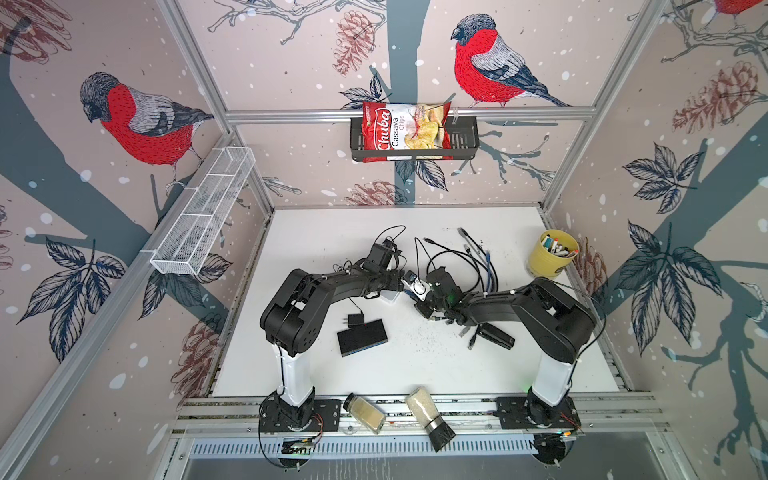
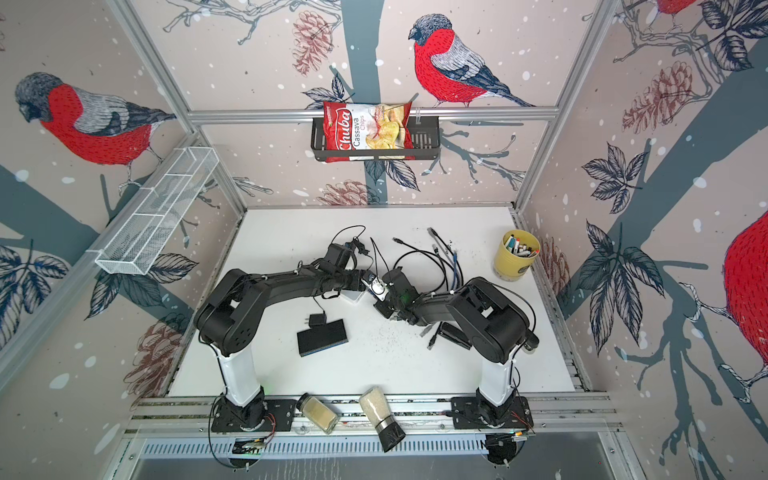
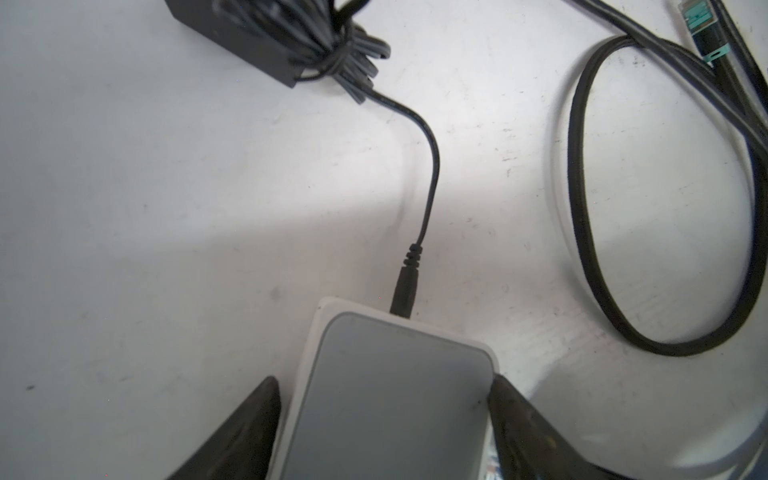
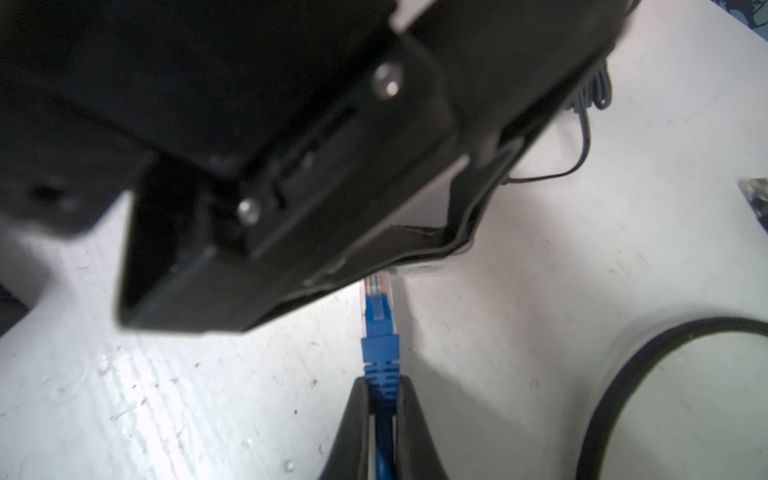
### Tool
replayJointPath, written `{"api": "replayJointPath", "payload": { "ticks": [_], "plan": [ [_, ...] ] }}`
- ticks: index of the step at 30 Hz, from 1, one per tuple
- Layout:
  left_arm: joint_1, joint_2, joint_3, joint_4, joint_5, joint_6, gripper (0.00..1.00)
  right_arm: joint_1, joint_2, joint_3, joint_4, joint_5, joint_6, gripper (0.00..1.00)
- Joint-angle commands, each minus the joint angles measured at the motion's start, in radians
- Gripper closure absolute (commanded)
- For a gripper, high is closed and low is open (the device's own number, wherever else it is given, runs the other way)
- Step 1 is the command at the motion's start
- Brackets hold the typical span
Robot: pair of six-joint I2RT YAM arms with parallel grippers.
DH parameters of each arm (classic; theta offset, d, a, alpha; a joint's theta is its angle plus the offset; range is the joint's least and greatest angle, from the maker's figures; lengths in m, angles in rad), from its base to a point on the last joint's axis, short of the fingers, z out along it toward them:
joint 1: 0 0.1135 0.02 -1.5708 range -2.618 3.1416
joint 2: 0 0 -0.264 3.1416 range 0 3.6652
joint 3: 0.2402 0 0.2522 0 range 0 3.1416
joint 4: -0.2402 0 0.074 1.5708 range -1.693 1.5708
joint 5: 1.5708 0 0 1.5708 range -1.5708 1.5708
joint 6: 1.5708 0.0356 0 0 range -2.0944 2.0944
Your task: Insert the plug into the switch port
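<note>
The switch is a flat white box with a grey top, lying on the white table. My left gripper straddles it, one finger against each long side, shut on it. In both top views only a white corner of the switch shows under that gripper. The plug is a clear connector on a blue cable. My right gripper is shut on its blue boot. The plug's tip points at the switch's edge, just under the left gripper's black body, which hides the port.
A thin black power lead is plugged into the switch's far side and runs to a black adapter. A black cable loop lies beside it. Loose cables, a black box and a yellow cup share the table.
</note>
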Motion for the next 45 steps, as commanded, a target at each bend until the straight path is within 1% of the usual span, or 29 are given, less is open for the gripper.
{"api": "replayJointPath", "payload": {
  "ticks": [1, 6, 18, 25, 36, 40, 45],
  "plan": [
    [0.001, 0.007, -0.007, 0.01, 0.058, -0.006, 0.23, 0.005, 0.012, 0.009, 0.079, -0.007, 0.024, 1.0],
    [0.002, 0.024, 0.001, 0.006, 0.094, 0.006, 0.23, 0.006, 0.022, -0.009, 0.138, 0.048, 0.044, 1.0],
    [0.005, 0.03, 0.005, -0.005, 0.087, 0.016, 0.25, -0.001, 0.015, -0.009, 0.126, 0.127, 0.032, 1.0],
    [0.006, 0.026, 0.005, -0.004, 0.096, 0.024, 0.25, -0.003, 0.027, 0.01, 0.105, 0.114, -0.002, 1.0],
    [0.005, 0.029, 0.005, 0.006, 0.132, 0.037, 0.26, 0.02, 0.028, 0.01, 0.122, 0.023, -0.053, 1.0],
    [0.005, 0.026, -0.003, 0.009, 0.146, 0.041, 0.26, 0.022, 0.031, 0.015, 0.143, 0.041, -0.047, 1.0],
    [0.006, 0.03, -0.012, 0.028, 0.221, 0.059, 0.28, 0.023, 0.035, 0.002, 0.212, 0.063, -0.05, 1.0]
  ]
}}
